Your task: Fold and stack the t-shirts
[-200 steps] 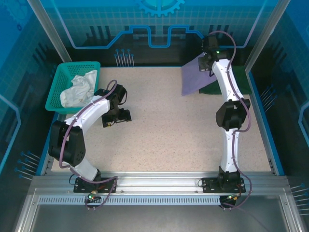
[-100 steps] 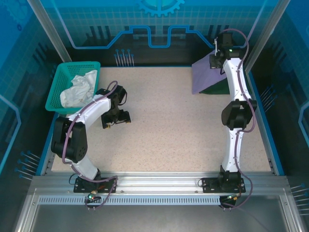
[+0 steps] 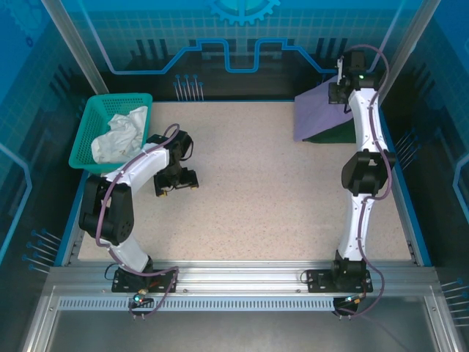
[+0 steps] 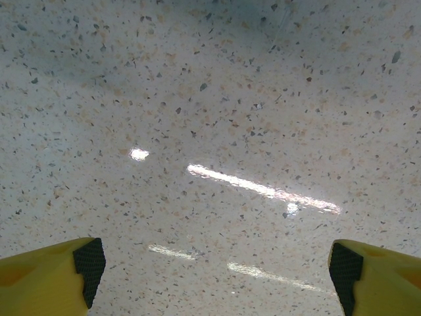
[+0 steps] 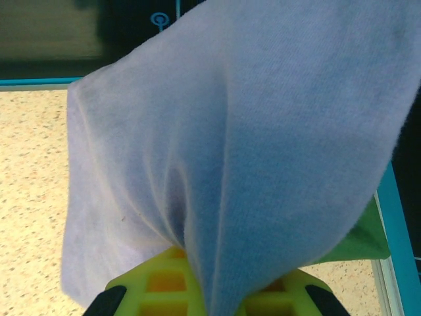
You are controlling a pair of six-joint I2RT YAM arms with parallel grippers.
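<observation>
The purple t-shirt is pinched by the right gripper, jaws shut on it, at the far right corner — just above the green t-shirt. The left gripper is spread wide, well apart from both.

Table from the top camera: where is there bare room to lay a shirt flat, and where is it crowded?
The widest bare patch is the middle of the table, between the left gripper and the right arm. Crowded: the far right corner, with the lavender shirt above the green shirt, and the far left, with the basket.
</observation>
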